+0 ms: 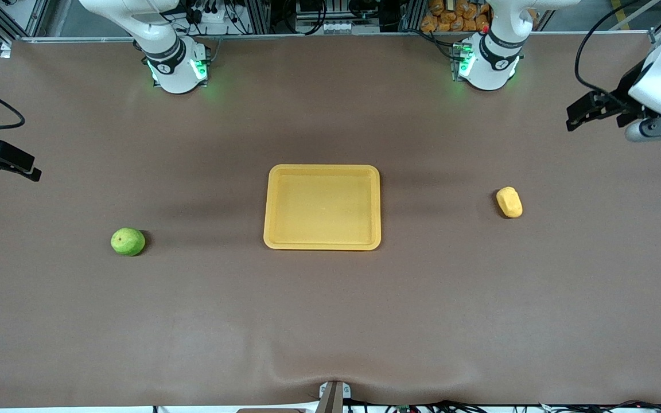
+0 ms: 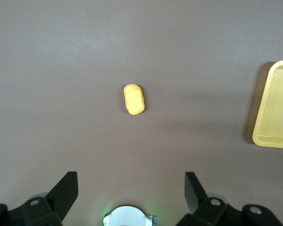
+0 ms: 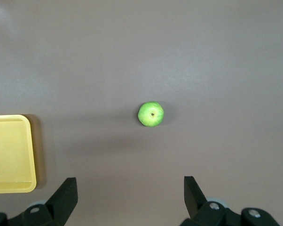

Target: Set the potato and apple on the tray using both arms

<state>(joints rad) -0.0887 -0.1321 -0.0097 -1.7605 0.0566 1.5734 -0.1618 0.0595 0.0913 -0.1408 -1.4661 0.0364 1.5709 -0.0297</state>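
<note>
The tray (image 1: 322, 172) lies flat near the middle of the table (image 1: 330, 321), nothing on it, its long sides running parallel to the table's long edges and a wide band of bare brown surface on every side. The apple (image 1: 128, 241) sits toward the right arm's end of the table, well apart from the tray and slightly nearer the front camera than the tray's middle, with open surface all around it. The potato (image 1: 509, 202) lies toward the left arm's end, also well apart from the tray, level with the tray's middle, its long axis pointing roughly from the base edge toward the camera edge. The left gripper (image 1: 586, 115) hangs in the air over the table's end margin on the left arm's side, fingers spread wide and holding nothing; in its wrist view the two fingertips (image 2: 66, 188) frame bare table with the potato (image 2: 134, 99) between and ahead of them and a corner of the tray (image 2: 273, 103) at the side. The right gripper (image 1: 15, 163) hangs over the right arm's end of the table, likewise spread wide and empty; its wrist view shows the apple (image 3: 151, 114), stem dimple up, ahead of the fingertips (image 3: 66, 193), and a tray corner (image 3: 12, 155). The covering is smooth brown, with a slight wrinkle at the camera edge's middle. Above the base edge stand metal framing, cables and equipment.
</note>
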